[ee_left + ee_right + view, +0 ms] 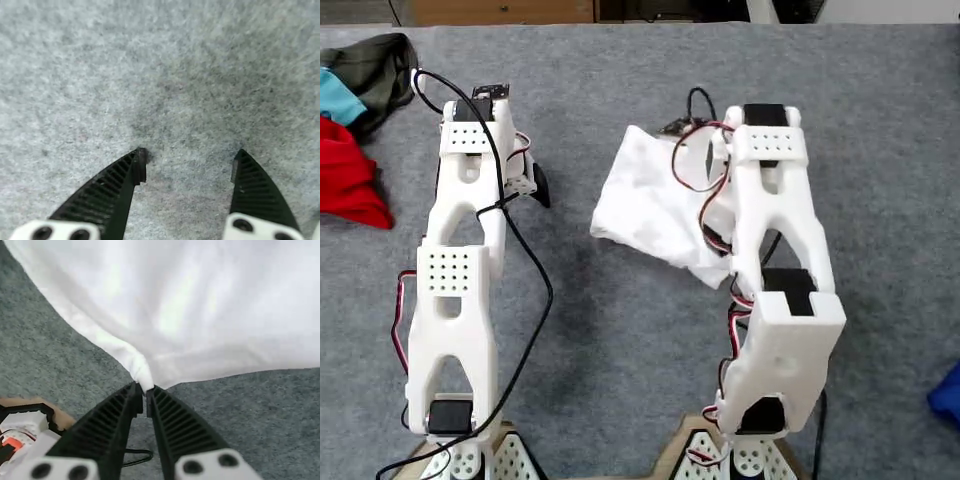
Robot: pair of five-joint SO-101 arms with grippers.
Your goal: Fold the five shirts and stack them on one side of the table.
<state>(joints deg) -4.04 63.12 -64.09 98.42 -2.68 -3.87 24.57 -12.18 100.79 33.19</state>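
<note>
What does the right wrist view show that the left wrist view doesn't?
Right wrist: the right gripper shut on an edge of the white shirt. Left wrist: the left gripper open, with nothing in it. Both: the grey mat underneath.

Two arms (460, 250) (785, 240); five shirts (645, 200) (350, 180) (335, 100) (380, 65) (948, 395) (one white)

Table (165, 75): grey felt-like covering, matt, fuzzy nap. White shirt (200, 305): soft smooth cloth, matt, creased. Left hand (190, 156), right hand (145, 388): black plastic, ribbed, dull. Arm shells (455, 300): white plastic, smooth, faint sheen.
</note>
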